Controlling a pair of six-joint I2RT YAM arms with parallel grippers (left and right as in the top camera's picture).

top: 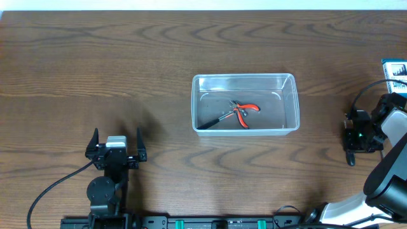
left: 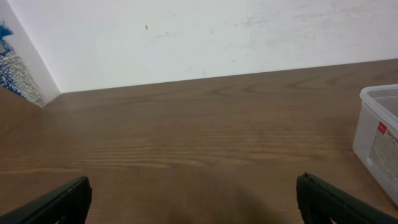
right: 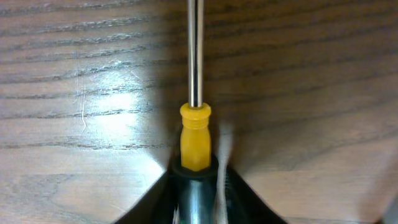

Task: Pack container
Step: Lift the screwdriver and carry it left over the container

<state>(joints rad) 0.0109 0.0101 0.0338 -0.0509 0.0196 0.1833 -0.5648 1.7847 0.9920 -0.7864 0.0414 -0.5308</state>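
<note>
Container (top: 280,105) well left of R claw (top: 353,143)

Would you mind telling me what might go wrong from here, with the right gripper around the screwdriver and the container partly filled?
1. The right gripper straddles the screwdriver at its handle's front end, with the long shaft ahead; whether the hold is firm is unclear, so it may tilt or slip.
2. The container already holds red pliers; the shaft could catch the rim or land on them.
</note>
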